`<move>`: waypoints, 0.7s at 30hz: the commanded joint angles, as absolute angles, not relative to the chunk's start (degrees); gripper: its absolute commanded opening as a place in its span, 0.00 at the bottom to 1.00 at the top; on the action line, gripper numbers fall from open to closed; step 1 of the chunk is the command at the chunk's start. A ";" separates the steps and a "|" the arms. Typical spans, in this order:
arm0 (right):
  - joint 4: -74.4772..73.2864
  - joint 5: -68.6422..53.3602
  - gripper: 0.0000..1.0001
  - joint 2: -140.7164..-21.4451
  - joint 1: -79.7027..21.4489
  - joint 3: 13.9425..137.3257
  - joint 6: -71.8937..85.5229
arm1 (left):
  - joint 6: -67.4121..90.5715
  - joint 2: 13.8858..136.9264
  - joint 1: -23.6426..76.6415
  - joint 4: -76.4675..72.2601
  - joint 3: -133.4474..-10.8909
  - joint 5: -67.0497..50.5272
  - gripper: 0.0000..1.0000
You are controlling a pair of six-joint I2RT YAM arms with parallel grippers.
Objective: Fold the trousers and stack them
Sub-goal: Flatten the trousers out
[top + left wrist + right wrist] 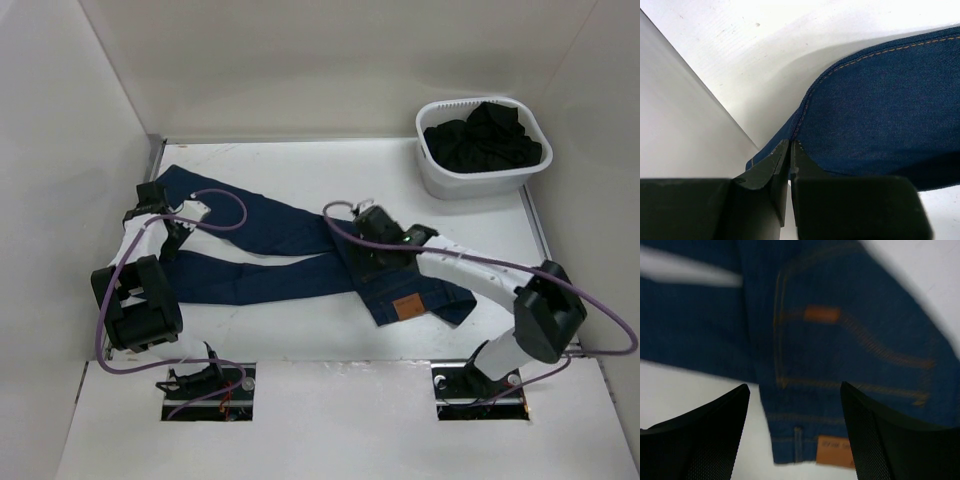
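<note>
The trousers (290,232) are dark navy jeans lying flat across the table, legs to the left, waist to the right with the brown patch (407,306) at the front. My left gripper (172,243) is at the leg ends by the left wall. In the left wrist view it (790,142) is shut on the stitched edge of a trouser leg (880,105). My right gripper (378,262) hovers over the seat. In the right wrist view it (794,386) is open and empty above the trousers (840,365), with the patch (835,452) below.
A white basket (440,182) of dark clothes stands at the back right. Walls close in the table on the left, back and right. Purple cables loop over both arms.
</note>
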State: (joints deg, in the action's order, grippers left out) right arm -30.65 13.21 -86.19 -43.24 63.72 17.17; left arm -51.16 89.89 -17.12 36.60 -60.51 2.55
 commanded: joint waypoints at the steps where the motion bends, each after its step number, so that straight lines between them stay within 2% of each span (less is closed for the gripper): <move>1: -37.00 10.90 0.77 -89.56 -47.85 60.65 22.67 | -51.15 87.45 -17.01 35.77 -60.38 1.14 0.04; 10: -37.61 8.08 0.76 -89.38 -53.74 55.21 28.64 | -52.12 86.05 -18.50 35.68 -59.77 -0.09 0.04; 13: -36.65 8.78 0.67 -89.12 -53.57 51.43 30.67 | -52.29 85.78 -18.68 35.68 -59.50 -0.09 0.04; 15: -36.48 10.01 0.66 -89.73 -52.87 50.28 31.11 | -52.29 85.69 -18.59 35.60 -59.50 -0.09 0.04; 18: -34.73 11.51 0.55 -90.35 -51.72 49.83 31.20 | -52.29 85.52 -18.41 35.51 -59.50 -0.09 0.04; 20: -34.28 11.78 0.35 -90.70 -51.55 50.45 31.11 | -52.29 85.43 -18.33 35.51 -59.50 -0.09 0.04; 21: -34.36 12.04 0.21 -90.70 -51.20 50.80 31.29 | -52.29 85.26 -18.33 35.51 -59.50 -0.09 0.04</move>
